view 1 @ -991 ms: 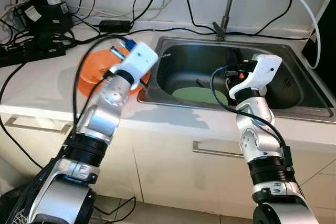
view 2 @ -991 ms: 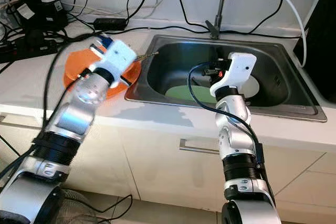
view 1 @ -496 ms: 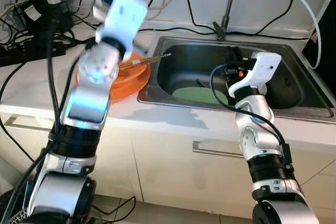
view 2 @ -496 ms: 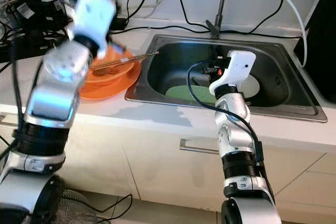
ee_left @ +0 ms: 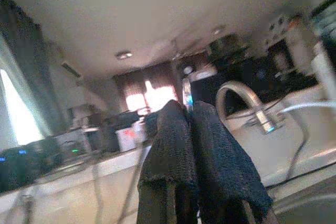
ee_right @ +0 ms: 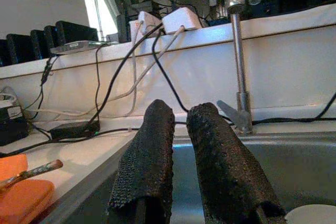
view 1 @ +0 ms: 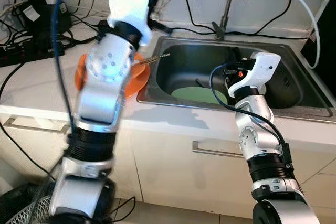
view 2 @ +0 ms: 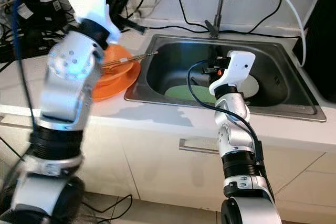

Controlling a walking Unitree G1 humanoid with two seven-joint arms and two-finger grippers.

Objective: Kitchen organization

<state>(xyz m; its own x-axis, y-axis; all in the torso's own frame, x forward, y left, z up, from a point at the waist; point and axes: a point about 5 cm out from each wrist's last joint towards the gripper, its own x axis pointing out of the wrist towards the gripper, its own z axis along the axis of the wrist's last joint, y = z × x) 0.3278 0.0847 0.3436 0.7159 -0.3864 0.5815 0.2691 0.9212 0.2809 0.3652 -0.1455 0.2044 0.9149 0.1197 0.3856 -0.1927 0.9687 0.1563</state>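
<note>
An orange bowl (view 2: 116,57) sits on an orange plate (view 2: 113,85) on the white counter, left of the steel sink (view 1: 273,107). A thin wooden utensil (view 2: 137,56) lies in the bowl, its tip reaching over the sink's rim. In the basin lie a green plate (view 1: 195,94) and a white plate (view 2: 253,85). My left arm is raised high above the orange plate; its gripper (ee_left: 190,145) is shut and holds a thin metal utensil. Over the sink, my right gripper (ee_right: 180,148) is shut and holds nothing, pointing toward the faucet.
The faucet (view 1: 230,3) rises behind the sink with a white hose (view 1: 307,3). Cables and a power strip (view 1: 31,51) crowd the counter's back left. A black appliance (view 1: 326,30) stands at the right. Drawer handles (view 1: 215,151) run below the counter, and a fan grille (view 1: 23,217) sits on the floor.
My left arm has risen from the orange plate to well above the counter, leaving the wooden utensil in the bowl. The right arm has stayed over the sink.
</note>
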